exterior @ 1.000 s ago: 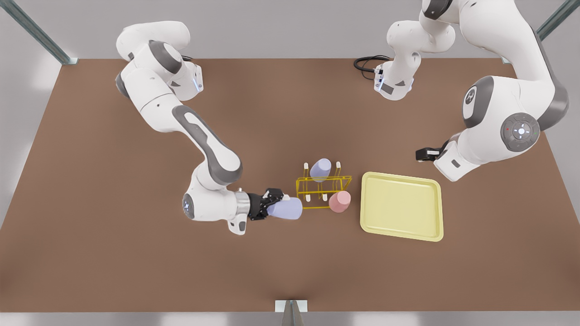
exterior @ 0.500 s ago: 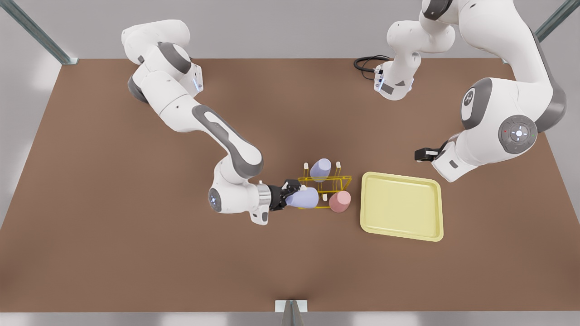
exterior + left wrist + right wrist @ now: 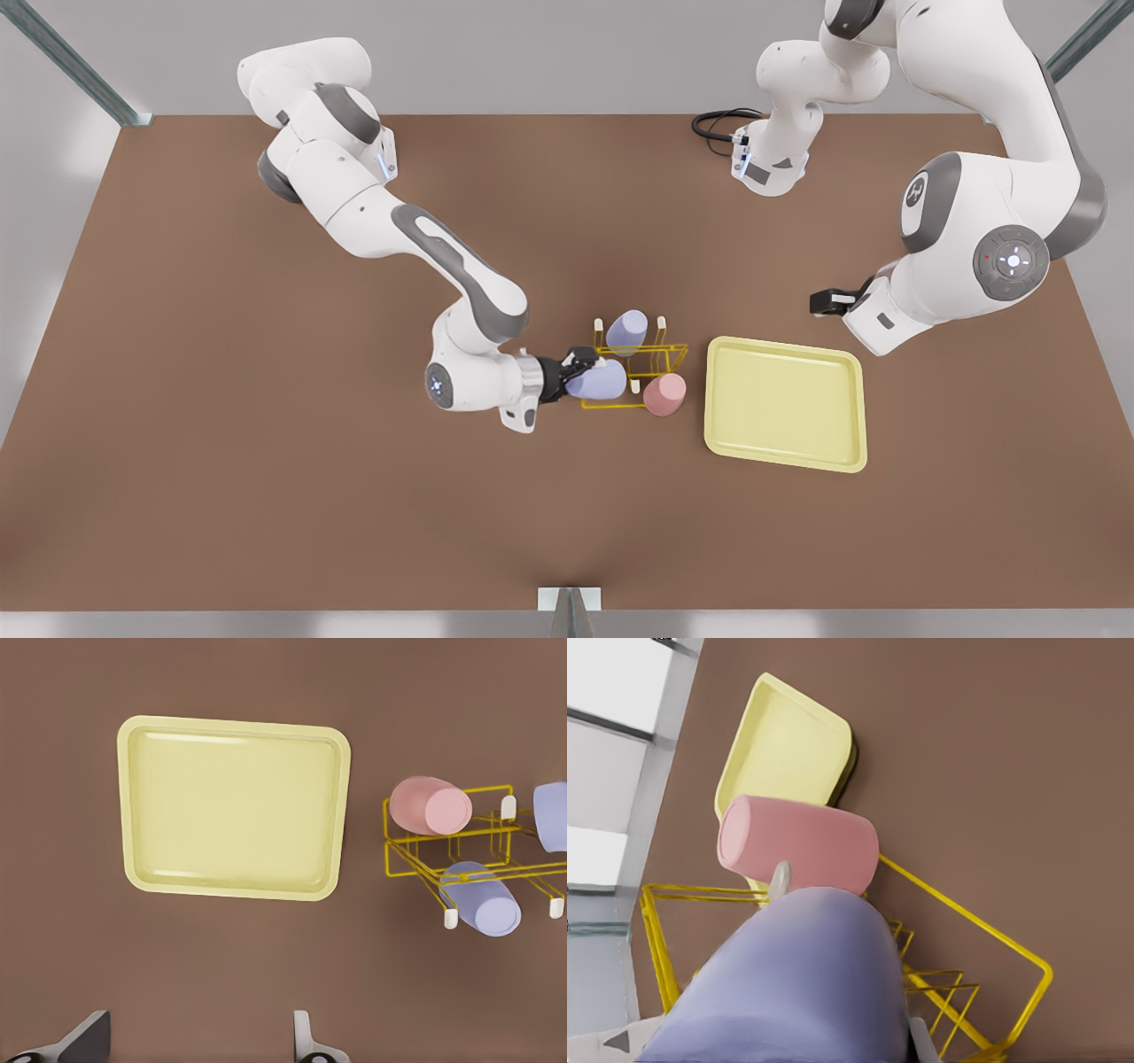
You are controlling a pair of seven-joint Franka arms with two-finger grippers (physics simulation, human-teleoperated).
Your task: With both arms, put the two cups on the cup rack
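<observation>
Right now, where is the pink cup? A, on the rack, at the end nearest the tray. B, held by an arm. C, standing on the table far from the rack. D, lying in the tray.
A: the pink cup sits on the rack at its tray end, no arm touching it.

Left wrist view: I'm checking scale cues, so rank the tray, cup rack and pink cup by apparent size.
1. The tray, clearly largest.
2. The cup rack, partly cut off by the frame edge.
3. The pink cup, smallest, sitting on the rack.
</observation>
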